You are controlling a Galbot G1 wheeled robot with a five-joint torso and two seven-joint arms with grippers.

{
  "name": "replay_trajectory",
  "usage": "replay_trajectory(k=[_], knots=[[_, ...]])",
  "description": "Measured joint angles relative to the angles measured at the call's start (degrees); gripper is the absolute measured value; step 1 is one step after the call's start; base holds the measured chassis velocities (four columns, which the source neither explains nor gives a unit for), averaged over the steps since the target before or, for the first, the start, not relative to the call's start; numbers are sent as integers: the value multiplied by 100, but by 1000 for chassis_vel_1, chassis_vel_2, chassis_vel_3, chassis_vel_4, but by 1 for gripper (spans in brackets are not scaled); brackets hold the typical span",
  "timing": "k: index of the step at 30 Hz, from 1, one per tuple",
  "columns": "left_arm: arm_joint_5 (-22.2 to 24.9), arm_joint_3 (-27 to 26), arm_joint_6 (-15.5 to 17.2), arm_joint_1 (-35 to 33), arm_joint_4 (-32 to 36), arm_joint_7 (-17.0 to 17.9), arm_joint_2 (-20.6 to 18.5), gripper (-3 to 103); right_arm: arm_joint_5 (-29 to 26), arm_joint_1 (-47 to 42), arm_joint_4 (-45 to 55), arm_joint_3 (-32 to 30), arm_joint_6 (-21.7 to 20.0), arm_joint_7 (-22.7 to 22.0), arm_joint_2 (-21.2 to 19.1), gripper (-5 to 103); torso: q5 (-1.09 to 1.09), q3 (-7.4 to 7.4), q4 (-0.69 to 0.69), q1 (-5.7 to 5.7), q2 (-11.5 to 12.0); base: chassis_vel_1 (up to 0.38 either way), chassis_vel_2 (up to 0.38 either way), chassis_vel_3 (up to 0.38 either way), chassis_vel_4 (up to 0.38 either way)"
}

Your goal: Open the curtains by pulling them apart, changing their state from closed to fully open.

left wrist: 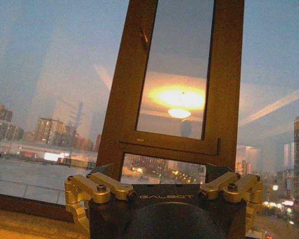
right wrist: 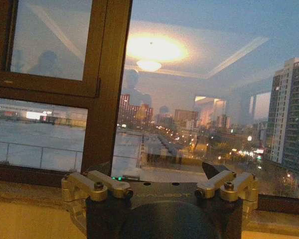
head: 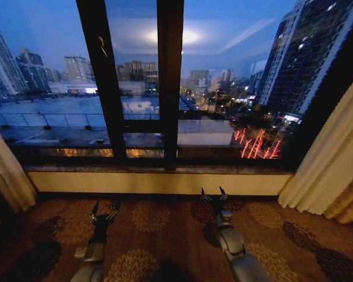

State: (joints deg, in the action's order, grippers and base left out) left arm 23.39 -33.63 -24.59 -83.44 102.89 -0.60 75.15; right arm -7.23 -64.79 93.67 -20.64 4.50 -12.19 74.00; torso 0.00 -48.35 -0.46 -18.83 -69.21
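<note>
Head view: curtains (head: pixel 332 158) bunched vertically at window (head: pixel 223 88) edges.

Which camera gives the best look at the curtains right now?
The head view. It shows both curtains pulled to the sides of the window: the left panel and the right panel, with the left gripper and right gripper low over the carpet. Both wrist views face the window glass, not the curtains.
</note>
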Motion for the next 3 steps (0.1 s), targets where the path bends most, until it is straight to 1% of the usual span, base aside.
replay_trajectory(k=[2, 3], knots=[[0, 0, 0, -1, 0, 0, 0, 100, 0, 0, 0, 0, 0, 0, 0, 100, -1, 1, 0, 2, -2, 103, -93, -99, 109], [0, 0, 0, -1, 0, 0, 0, 100, 0, 0, 0, 0, 0, 0, 0, 100, -1, 0, 0, 2, -2, 52, -38, -93, 33]])
